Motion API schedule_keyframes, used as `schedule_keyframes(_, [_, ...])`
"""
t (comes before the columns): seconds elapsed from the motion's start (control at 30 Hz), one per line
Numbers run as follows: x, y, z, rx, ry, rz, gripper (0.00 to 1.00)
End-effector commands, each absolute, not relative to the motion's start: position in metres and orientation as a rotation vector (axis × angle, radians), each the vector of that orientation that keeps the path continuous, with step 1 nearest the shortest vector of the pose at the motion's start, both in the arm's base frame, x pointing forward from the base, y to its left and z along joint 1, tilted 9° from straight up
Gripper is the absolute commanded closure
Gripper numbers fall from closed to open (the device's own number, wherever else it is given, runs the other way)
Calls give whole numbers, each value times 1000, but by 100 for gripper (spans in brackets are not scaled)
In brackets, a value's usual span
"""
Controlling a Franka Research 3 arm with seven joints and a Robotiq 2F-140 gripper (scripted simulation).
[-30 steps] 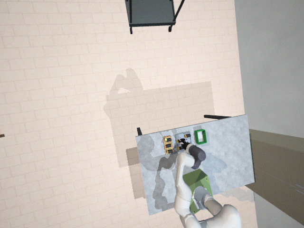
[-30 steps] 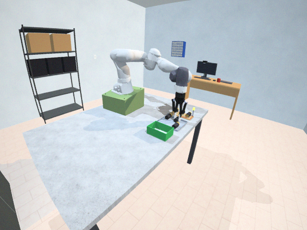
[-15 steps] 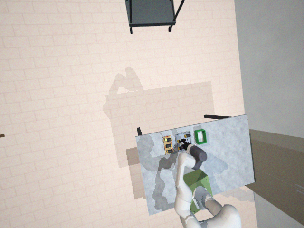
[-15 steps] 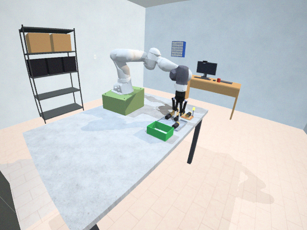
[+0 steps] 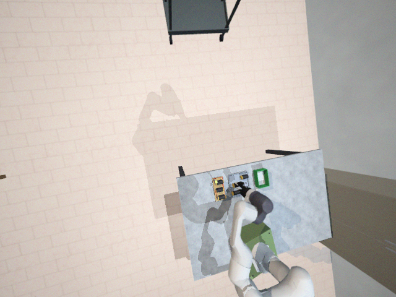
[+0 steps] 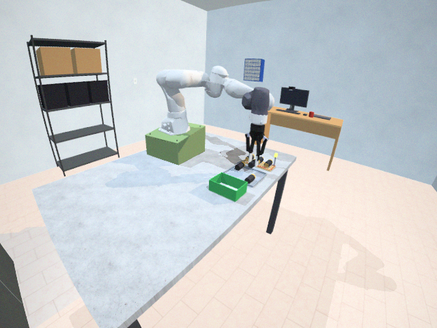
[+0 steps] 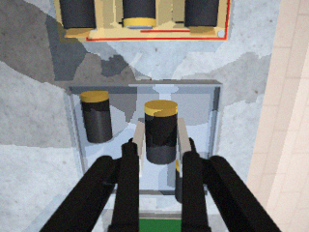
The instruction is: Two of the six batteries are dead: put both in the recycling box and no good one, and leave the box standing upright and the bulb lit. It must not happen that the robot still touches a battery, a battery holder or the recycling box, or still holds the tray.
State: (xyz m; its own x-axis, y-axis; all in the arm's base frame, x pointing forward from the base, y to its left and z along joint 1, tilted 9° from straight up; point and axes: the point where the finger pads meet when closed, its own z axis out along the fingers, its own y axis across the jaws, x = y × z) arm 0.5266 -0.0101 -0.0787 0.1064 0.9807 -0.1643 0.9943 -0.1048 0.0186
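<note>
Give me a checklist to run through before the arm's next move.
1. Recycling box upright: ok.
2. Bulb lit: ok, it shows bright yellow.
3. Hand shut on a battery: ok, the middle battery is between its fingers.
4. That battery is a dead one: cannot tell, nothing visible marks it.
5. Two dead batteries in the box: not ok, none shows inside.
6. Hand off every battery: not ok.

The gripper [image 5: 237,185] [image 6: 253,160] [image 7: 160,129] has raised 1 battery [image 5: 234,185] [image 6: 251,164] [image 7: 160,140] above the tray [image 5: 229,180] [image 6: 260,178] [image 7: 145,83].
</note>
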Motion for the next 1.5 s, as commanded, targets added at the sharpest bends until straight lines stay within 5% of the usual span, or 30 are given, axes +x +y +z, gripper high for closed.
schedule_keyframes(0.0, [526,-7,-62,2238,2021,-168,84])
schedule_keyframes(0.23, [526,2,-8,2238,2021,-168,84])
schedule_keyframes(1.07, [525,0,-7,2249,2008,-167,84])
schedule_keyframes(1.47, [500,-107,11,2249,2008,-167,84])
